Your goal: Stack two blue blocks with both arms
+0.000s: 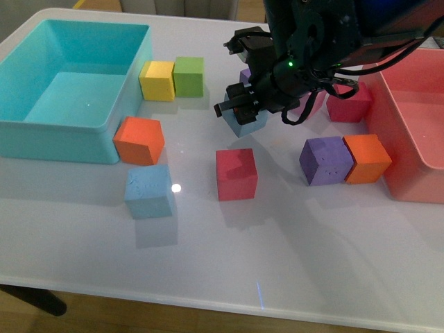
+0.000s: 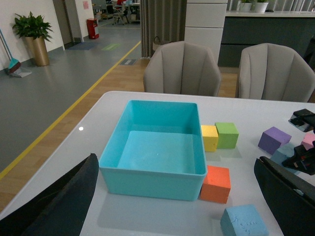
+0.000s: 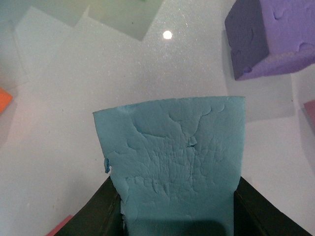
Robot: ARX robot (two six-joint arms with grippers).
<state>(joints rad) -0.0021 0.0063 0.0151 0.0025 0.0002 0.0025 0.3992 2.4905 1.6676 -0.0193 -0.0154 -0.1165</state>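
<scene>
Right pincer (image 1: pixel 241 109) clamped on first blue block (image 1: pixel 244 125) over the middle of the worktop (image 1: pixel 291 263); second blue block (image 1: pixel 148 192) loose, lying nearer the robot and leftward, on the side of the wide-spread left pincer (image 2: pixel 175 191).

One blue block (image 1: pixel 148 192) lies free; other blue block (image 3: pixel 172 167) is gripped.

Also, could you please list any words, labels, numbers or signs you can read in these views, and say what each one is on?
No text can be read in any view.
Every cube, such as the held blue block, the teal bin and the pink bin: no markings.
Pink notice on the far wall: too small to read.
Red stand on the far floor: any label too small.
Green floor marking: blurred.
</scene>
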